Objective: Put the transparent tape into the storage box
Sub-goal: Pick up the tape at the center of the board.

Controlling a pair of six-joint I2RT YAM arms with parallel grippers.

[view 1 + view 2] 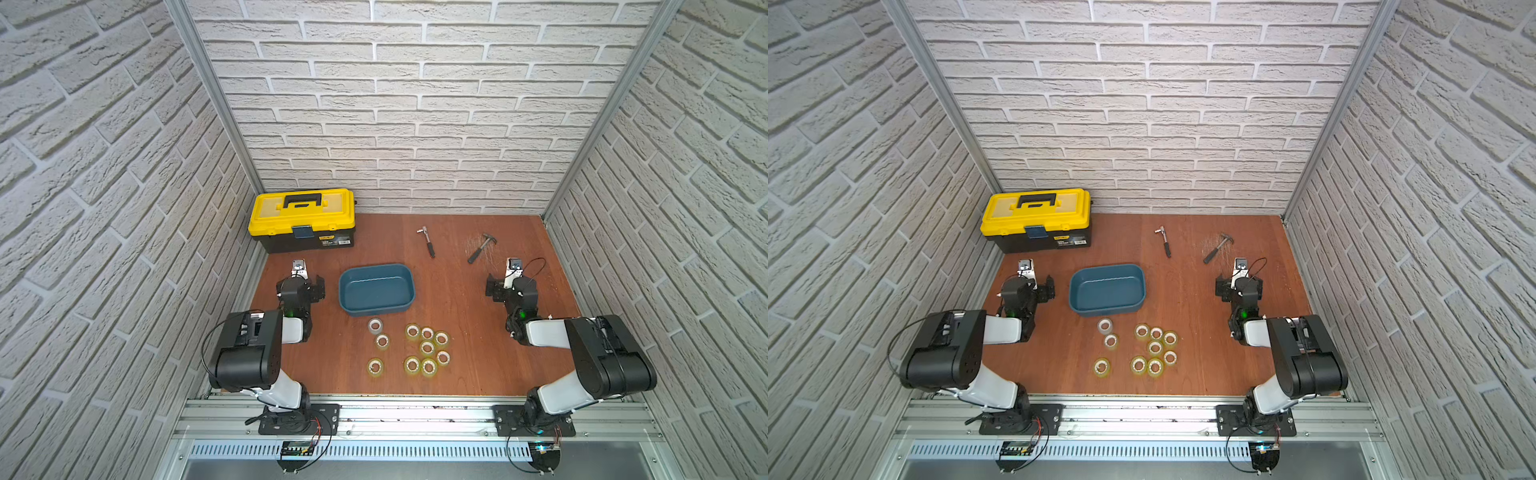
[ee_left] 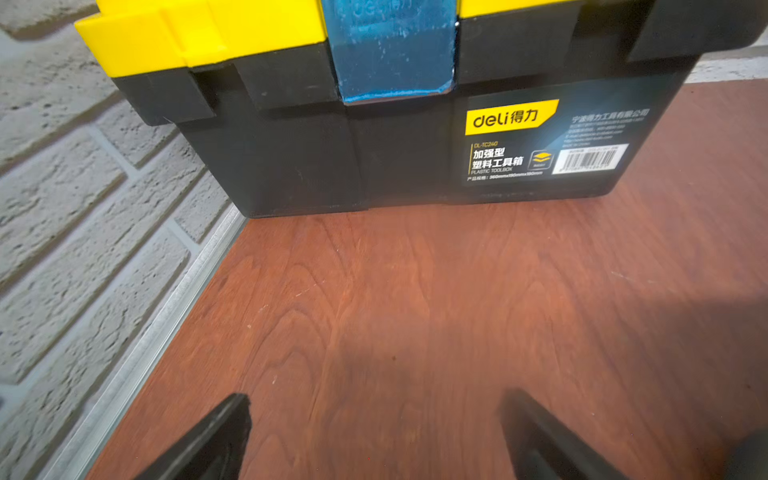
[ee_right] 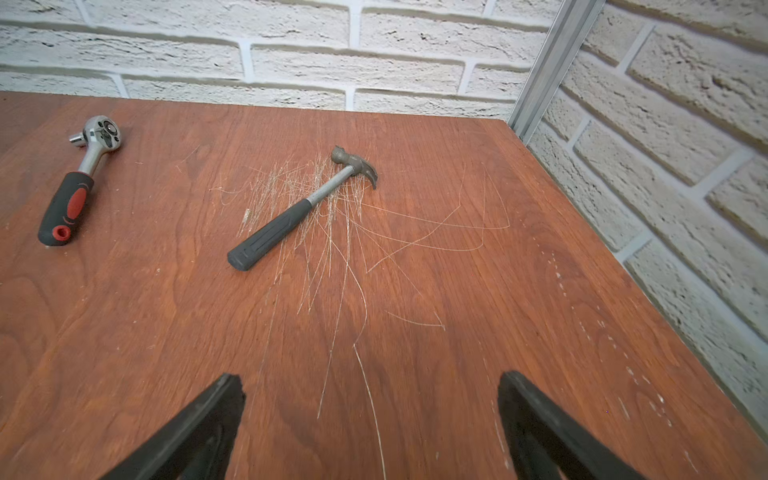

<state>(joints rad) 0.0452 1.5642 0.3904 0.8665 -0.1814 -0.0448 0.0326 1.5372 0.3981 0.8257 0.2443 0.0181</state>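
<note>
The storage box [image 1: 376,289], a shallow teal tub, sits mid-table with nothing in it and shows in both top views [image 1: 1106,290]. Several rolls of transparent tape [image 1: 427,348] lie flat on the wood just in front of the box, with one greyer roll [image 1: 375,326] nearest it. My left gripper [image 2: 374,399] is open over bare wood to the left of the box, facing the toolbox. On the box's right, my right gripper [image 3: 370,380] is open and empty above scratched wood. Neither wrist view shows the tape, and only the left one shows an edge of the box.
A yellow-lidded black toolbox [image 1: 302,220] stands at the back left, close ahead of the left gripper [image 2: 374,145]. A ratchet wrench [image 3: 79,183] and a hammer [image 3: 299,208] lie at the back right, beyond the right gripper. Brick-patterned walls enclose three sides.
</note>
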